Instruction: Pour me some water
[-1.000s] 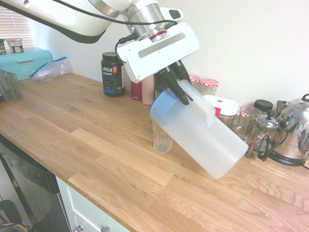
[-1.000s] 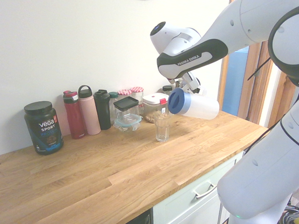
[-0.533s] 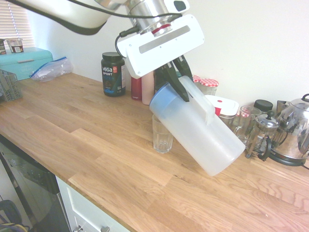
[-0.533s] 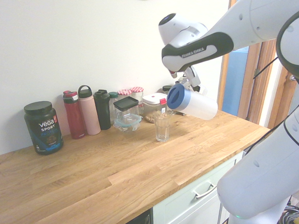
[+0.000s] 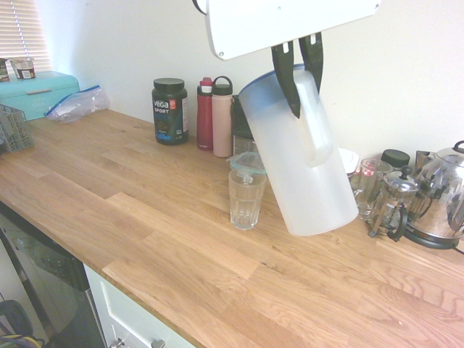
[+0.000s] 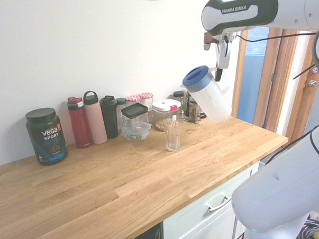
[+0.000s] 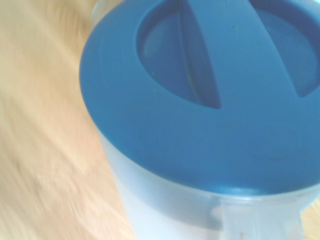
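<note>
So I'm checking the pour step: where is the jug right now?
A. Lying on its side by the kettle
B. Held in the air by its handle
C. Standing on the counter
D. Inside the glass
B: the gripper is shut on the jug at its handle, and the jug hangs tilted, clear of the counter, beside the glass.

The jug [image 5: 304, 163] held in the gripper [image 5: 299, 72] is frosted, translucent plastic with a matt skin; its lid [image 7: 200, 100] is smooth blue plastic with a faint sheen. The gripper's fingers [image 5: 284, 76] look like dull black plastic or rubber (hard to say which), under a glossy white casing. Below the jug, the worktop [image 5: 145, 217] is oiled wood, satin, with visible grain and plank joints. Just beside the jug's base stands a tumbler [image 5: 246, 197] of clear, ribbed glass. Behind it, a pink bottle [image 5: 222, 119] and a red bottle [image 5: 205, 116] have a matt coat. Further off, the kettle [image 5: 444, 199] is shiny metal and glass.
</note>
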{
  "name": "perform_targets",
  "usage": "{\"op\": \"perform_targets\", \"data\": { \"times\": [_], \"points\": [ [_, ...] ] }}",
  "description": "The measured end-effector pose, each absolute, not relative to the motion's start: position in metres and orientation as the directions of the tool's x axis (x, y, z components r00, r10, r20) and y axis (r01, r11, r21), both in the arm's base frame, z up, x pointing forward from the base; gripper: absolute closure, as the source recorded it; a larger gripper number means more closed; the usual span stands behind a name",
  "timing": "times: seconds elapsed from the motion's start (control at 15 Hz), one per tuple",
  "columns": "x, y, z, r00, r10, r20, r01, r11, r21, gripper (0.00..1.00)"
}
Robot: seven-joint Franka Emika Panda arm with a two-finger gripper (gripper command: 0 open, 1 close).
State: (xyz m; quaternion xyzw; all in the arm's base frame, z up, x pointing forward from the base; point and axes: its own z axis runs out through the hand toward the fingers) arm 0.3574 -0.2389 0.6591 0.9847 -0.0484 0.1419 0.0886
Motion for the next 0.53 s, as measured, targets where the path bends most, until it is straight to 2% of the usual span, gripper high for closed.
{"op": "perform_targets", "data": {
  "times": [0.27, 0.53],
  "points": [
    [0.35, -0.245, 0.632, 0.903, -0.301, 0.308, -0.324, -0.946, 0.026, 1.0],
    [0.319, -0.241, 0.608, 0.802, -0.504, 0.319, -0.513, -0.856, -0.064, 1.0]
  ]
}}
